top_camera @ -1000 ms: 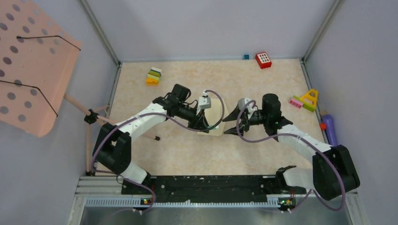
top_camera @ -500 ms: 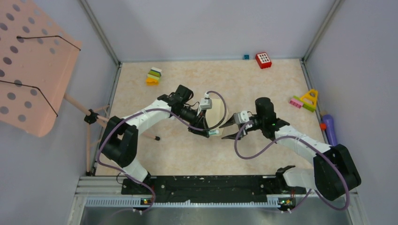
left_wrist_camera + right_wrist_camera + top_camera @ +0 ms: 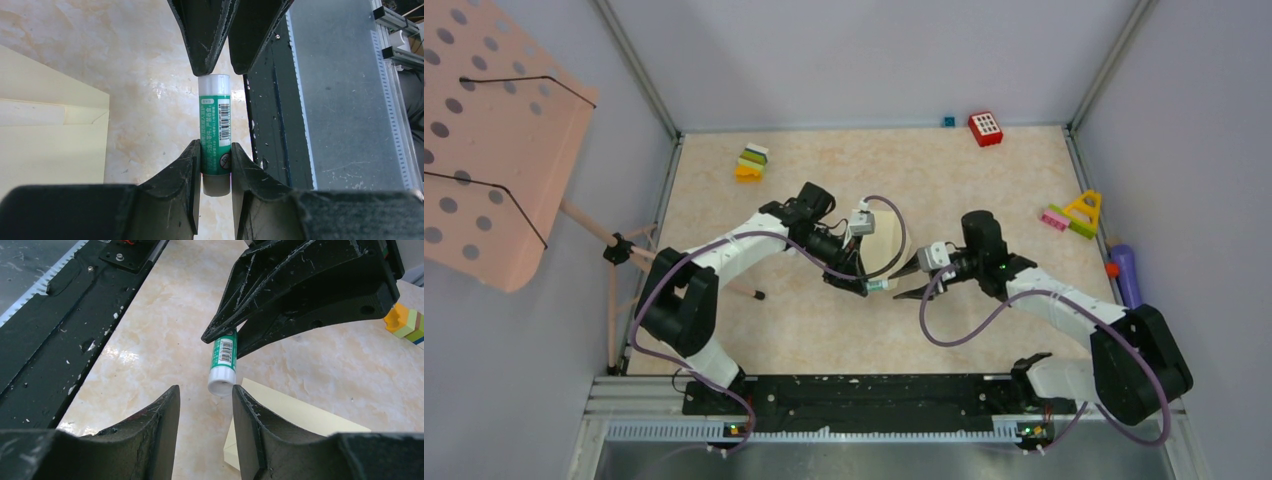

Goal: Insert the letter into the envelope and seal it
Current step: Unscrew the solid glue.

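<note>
Two arms meet over the middle of the marbled table (image 3: 984, 170); the left gripper (image 3: 215, 145) is clamped on a green-and-white glue stick (image 3: 215, 125), its fingers pressed to either side of the green label near one end; the stick's other, white end points straight at the right gripper (image 3: 205, 388).

The right gripper's fingers stand apart, with a gap a little wider than the stick; in the right wrist view the white end sits just beyond the tips, close by the right-hand finger; whether it touches cannot be told; in the left wrist view the same two tips come to just above the white end.

The envelope (image 3: 50, 150) lies flat on the table, pale yellow, a fold line across its face; it rests beside the stick on the side away from the black rail, a strip of bare table between them in the left wrist view; from the right wrist a corner of it shows just behind the stick's white end; from above most of it shows, with part hidden under the left gripper and a loop of cable.

A black rail (image 3: 864, 390) runs along the near edge; a red block (image 3: 985, 128) sits at the far edge, a yellow-and-green stack (image 3: 751, 162) far left, a yellow triangle piece (image 3: 1084, 208) at the right; a pink perforated board (image 3: 494, 130) leans outside the left wall.
</note>
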Controlling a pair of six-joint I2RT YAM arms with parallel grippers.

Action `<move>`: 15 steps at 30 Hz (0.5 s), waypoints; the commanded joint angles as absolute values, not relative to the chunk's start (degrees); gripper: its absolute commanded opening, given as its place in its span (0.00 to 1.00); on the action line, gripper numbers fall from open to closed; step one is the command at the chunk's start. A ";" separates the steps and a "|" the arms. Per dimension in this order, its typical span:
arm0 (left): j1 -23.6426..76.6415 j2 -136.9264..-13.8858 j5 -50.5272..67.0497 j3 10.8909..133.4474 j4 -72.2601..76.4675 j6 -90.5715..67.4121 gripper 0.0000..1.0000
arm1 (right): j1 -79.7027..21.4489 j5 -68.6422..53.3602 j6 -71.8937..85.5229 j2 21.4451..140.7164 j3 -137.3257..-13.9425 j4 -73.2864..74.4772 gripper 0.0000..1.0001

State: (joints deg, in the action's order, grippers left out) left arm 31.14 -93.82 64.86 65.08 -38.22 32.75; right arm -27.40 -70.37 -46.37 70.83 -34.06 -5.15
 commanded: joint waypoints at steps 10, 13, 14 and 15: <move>31.10 -93.94 68.09 66.96 -36.47 33.89 0.00 | -29.09 -68.90 -41.48 69.20 -33.37 -15.09 0.41; 31.04 -93.93 68.32 67.09 -36.47 33.80 0.00 | -29.16 -71.33 -42.66 69.21 -33.27 -13.94 0.41; 31.03 -93.94 68.31 67.13 -36.47 33.79 0.00 | -29.18 -71.60 -43.43 69.36 -33.37 -12.98 0.39; 31.05 -93.95 68.30 67.14 -36.47 33.70 0.00 | -29.26 -71.69 -44.40 69.57 -33.65 -11.77 0.38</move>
